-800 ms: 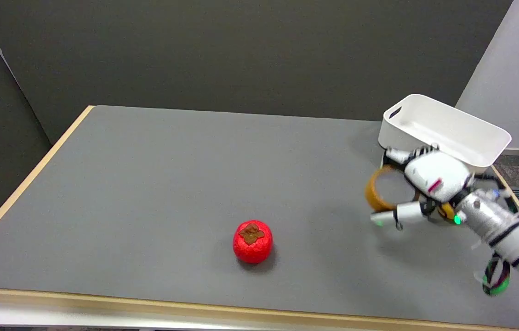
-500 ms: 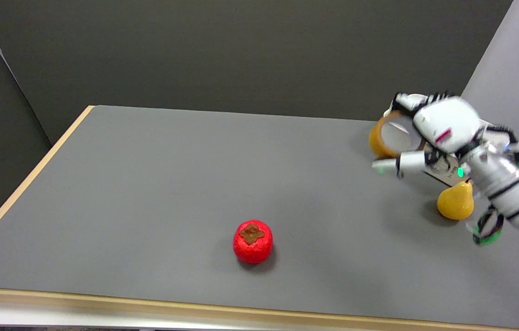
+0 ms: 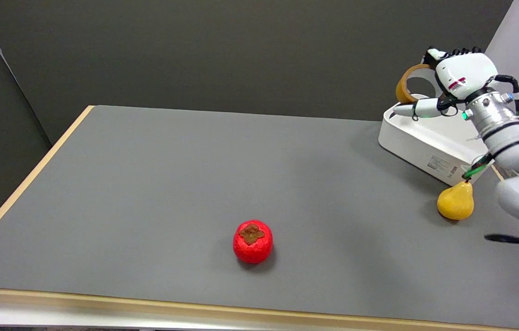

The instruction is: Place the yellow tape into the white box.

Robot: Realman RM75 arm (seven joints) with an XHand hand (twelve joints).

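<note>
a red persimmon-like fruit sits on the grey desk nearest the camera, far below and to the left of the fingers as the picture shows them. further back, a yellow pear lies on the desk well below the fingers, just beside the near corner of the white box, with the white forearm passing above it. the white box stands at the desk's far right edge, a label on its near wall, and lies directly under the fingers. above it the right hand hangs in the air, its fingers clamped on the yellow tape: the curled ones hook over the roll's top, while one long one juts out leftward beneath it, over the box's far rim. the yellow tape is held upright with its open centre towards the camera, clear of the box and raised over its far left end, against the dark wall behind.
</note>
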